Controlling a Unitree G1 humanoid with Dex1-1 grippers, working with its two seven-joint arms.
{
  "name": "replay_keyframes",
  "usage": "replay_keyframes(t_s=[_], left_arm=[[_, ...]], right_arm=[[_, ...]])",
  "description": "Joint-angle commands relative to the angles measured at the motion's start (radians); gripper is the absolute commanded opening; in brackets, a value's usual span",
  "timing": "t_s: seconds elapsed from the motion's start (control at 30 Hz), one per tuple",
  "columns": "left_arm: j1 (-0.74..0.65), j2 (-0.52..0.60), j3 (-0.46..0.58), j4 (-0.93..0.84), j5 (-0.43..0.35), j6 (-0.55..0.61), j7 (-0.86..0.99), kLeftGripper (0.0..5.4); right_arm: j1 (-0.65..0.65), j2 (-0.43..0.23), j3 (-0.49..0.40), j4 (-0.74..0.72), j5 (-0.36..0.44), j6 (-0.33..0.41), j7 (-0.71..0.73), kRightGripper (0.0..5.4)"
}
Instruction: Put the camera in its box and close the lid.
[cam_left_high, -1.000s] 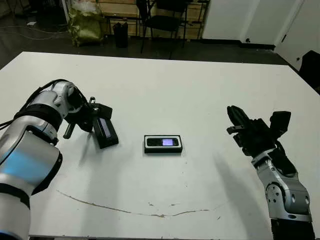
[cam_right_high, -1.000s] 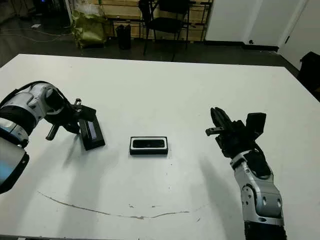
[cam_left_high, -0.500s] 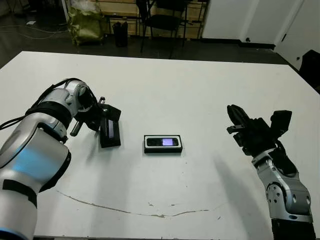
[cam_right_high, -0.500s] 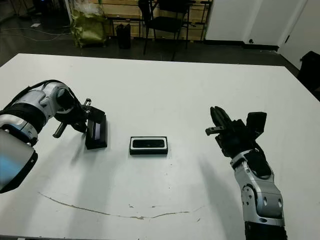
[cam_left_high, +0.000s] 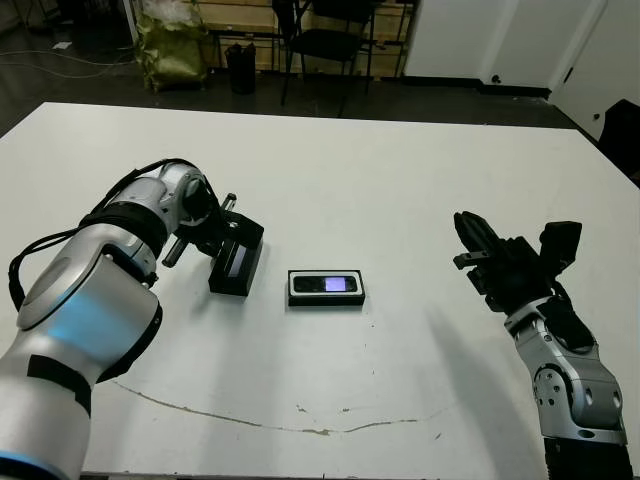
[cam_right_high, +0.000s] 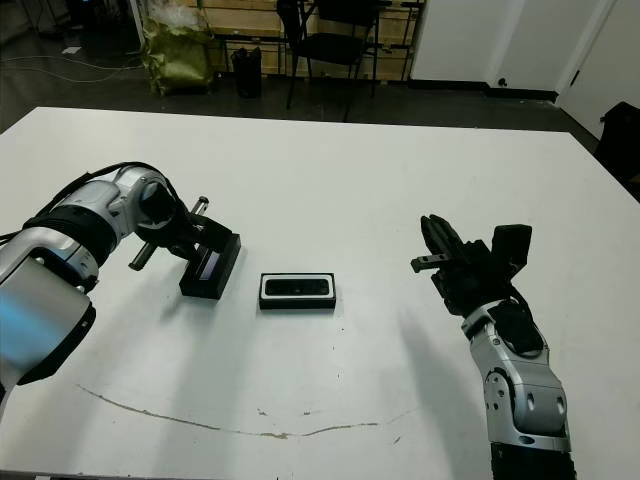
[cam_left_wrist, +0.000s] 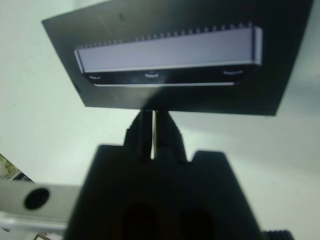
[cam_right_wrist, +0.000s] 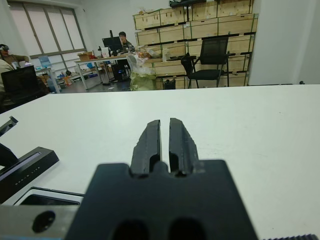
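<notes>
White table (cam_left_high: 400, 170); chair (cam_left_high: 335, 40) at 12 o'clock. Left gripper (cam_left_high: 222, 232) pinches lid (cam_left_high: 236, 265), now moved closer to box (cam_left_high: 326, 288) holding camera (cam_left_high: 327, 284). Right gripper (cam_left_high: 478, 245) closed, empty.

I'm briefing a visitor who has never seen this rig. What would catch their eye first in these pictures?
First, the left claw on the table's left, pinching the edge of the black lid with its pale stripe. Just right of it, mid-table, the box lies open with the camera inside, its bluish window glowing. Far right, the right claw hangs shut and empty above the white table.
</notes>
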Motion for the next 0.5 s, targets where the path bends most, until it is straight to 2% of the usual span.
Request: replay_keyframes(t_s=[0.03, 0.3, 0.5], left_arm=[[-0.010, -0.017, 0.002, 0.017, -0.004, -0.011, -0.019, 0.01], [-0.016, -0.022, -0.011, 0.013, 0.013, -0.031, 0.010, 0.01], [-0.019, -0.019, 0.004, 0.017, 0.007, 0.002, 0.028, 0.01]], right_arm=[[0.005, -0.008, -0.002, -0.001, 0.000, 0.018, -0.008, 0.00], [0.008, -0.001, -0.005, 0.013, 0.000, 0.010, -0.011, 0.00], [0.009, 0.000, -0.006, 0.018, 0.005, 0.008, -0.007, 0.00]])
